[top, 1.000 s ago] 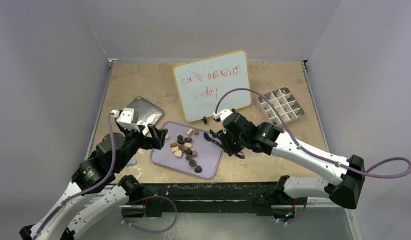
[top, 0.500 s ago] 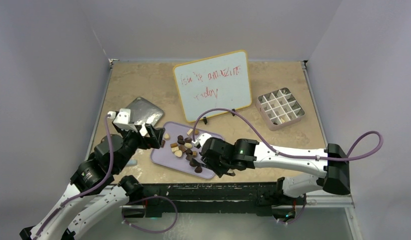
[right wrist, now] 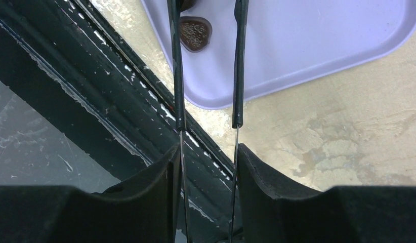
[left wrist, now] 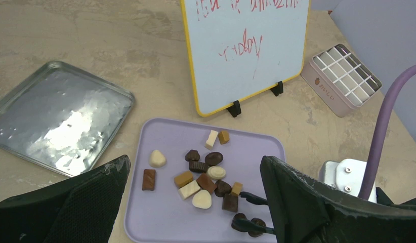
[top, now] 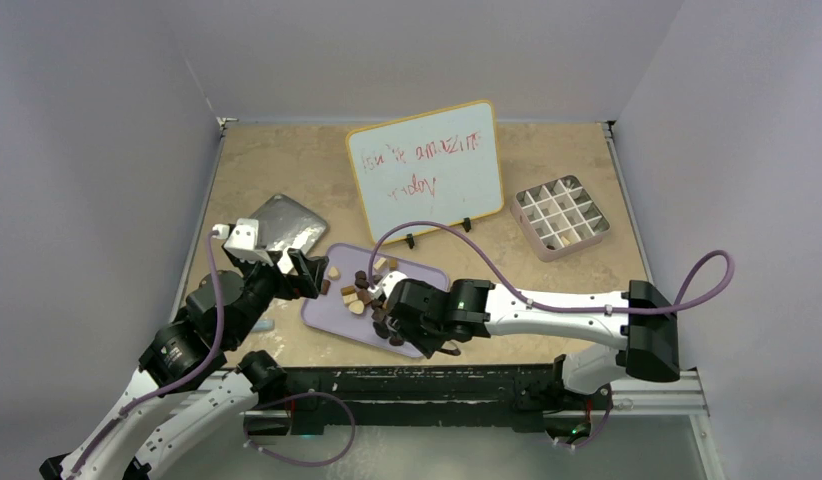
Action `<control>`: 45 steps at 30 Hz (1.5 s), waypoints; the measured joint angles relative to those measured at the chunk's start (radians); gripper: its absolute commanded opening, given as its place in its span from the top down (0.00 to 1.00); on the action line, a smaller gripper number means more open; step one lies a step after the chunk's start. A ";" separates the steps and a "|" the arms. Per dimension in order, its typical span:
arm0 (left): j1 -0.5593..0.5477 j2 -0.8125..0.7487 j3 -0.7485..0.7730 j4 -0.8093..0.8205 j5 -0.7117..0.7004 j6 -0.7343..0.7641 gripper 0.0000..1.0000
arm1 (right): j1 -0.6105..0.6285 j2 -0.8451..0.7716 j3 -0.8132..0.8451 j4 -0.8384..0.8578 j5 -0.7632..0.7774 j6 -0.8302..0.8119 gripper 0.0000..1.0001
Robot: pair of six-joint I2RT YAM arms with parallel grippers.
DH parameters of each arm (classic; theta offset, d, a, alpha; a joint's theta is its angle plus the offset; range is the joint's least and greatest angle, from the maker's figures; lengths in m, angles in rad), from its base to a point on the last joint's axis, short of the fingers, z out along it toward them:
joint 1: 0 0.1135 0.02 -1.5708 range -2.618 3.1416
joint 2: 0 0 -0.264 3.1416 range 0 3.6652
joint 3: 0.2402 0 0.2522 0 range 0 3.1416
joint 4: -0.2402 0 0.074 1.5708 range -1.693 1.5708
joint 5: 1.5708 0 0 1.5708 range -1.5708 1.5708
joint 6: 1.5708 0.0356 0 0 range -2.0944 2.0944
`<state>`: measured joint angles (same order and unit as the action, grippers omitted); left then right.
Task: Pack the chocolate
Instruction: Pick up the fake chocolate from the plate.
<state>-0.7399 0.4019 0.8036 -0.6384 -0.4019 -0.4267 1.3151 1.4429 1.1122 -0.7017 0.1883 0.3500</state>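
The chocolate (top: 367, 292) is several small dark, tan and cream pieces loose on the lavender tray (top: 428, 279); it also shows in the left wrist view (left wrist: 206, 177). My right gripper (top: 395, 312) is shut on thin black tongs (right wrist: 176, 76). The tongs' arms (left wrist: 256, 200) are spread over the tray's near part, one lying across two dark pieces (left wrist: 246, 226). A dark heart piece (right wrist: 195, 34) lies just inside one arm. My left gripper (top: 305, 272) is open and empty above the tray's left side (left wrist: 160, 202).
The pale pink gridded box (top: 560, 215) stands at the back right, with a piece or two in its cells. A whiteboard (top: 427, 170) stands behind the tray. A silver metal tray (top: 282, 225) lies at the left. The table's black front rail (right wrist: 120, 101) runs beneath the tongs.
My right arm has swung left and toward the near edge, bringing the tongs from the tray's right side to its near chocolates. My left arm has barely moved.
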 measured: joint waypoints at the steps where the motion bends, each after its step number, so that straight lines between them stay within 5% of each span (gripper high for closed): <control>1: 0.000 0.000 0.000 0.000 0.000 0.000 0.00 | 0.001 0.011 0.007 0.000 0.000 0.000 0.57; 31: 0.000 -0.011 0.000 0.000 -0.005 0.000 0.00 | 0.040 0.147 0.113 -0.120 0.072 0.032 0.68; 36: 0.000 -0.021 0.000 -0.001 -0.007 0.000 0.00 | 0.042 0.137 0.113 -0.148 0.087 0.051 0.76; 45: 0.000 -0.027 0.000 -0.001 -0.011 0.000 0.00 | 0.042 0.123 0.113 -0.190 0.109 0.093 0.74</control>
<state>-0.7399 0.3744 0.8032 -0.6392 -0.4129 -0.4267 1.3567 1.5658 1.2247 -0.8913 0.2977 0.4435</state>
